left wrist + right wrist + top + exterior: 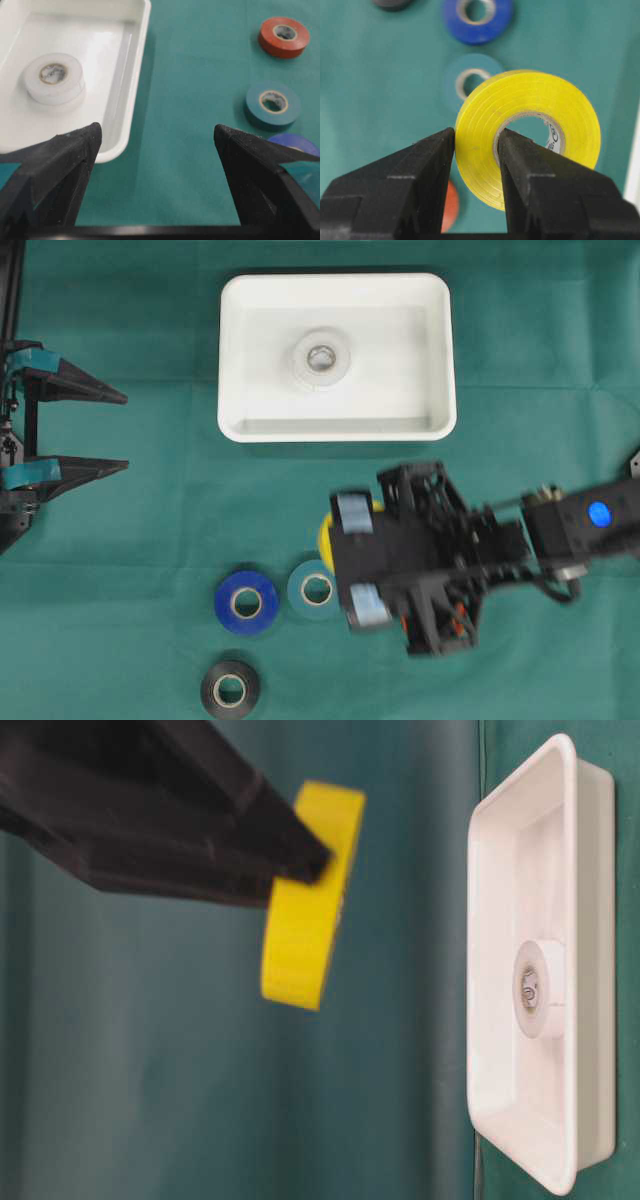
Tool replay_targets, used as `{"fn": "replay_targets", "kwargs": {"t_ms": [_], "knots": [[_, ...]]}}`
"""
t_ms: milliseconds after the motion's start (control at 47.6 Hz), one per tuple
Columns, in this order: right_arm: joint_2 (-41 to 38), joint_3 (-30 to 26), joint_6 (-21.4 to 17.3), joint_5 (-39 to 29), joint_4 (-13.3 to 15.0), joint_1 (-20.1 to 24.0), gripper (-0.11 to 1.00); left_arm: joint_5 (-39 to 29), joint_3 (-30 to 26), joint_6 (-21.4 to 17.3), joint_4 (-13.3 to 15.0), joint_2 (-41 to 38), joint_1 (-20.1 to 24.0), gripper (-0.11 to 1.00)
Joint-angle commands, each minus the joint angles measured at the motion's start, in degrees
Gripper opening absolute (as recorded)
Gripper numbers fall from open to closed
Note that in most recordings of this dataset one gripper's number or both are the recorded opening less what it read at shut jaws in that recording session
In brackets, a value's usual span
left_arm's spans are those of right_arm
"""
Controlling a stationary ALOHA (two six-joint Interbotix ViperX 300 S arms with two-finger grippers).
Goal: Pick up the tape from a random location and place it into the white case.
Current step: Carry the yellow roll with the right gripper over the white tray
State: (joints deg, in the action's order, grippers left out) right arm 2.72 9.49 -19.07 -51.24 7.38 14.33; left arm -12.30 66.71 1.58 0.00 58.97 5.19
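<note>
item one: we list the right gripper (476,145), clamped on the wall of a yellow tape roll (530,135), one finger outside, one through the core, roll held clear of the green surface (120,540). item two: the white case (240,360), holding a white tape roll (321,358). item three: the left gripper (157,142), jaws spread, holding nothing. also on the surface: blue roll (246,602), teal roll (313,589), black roll (230,690), red roll (283,36).
</note>
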Motion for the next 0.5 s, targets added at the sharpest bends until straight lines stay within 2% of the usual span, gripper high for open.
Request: {"fn": "replay_targets", "kwargs": {"t_ms": [0, 483], "knots": [[1.58, -0.09, 0.26, 0.35, 0.44, -3.43, 0.31, 0.26, -0.7, 0.0, 0.09, -0.53, 0.09, 0.96], [1.58, 0.97, 0.35, 1.41, 5.27, -18.37, 0.31, -0.18, -0.62, 0.0, 0.09, -0.53, 0.09, 0.96]]}}
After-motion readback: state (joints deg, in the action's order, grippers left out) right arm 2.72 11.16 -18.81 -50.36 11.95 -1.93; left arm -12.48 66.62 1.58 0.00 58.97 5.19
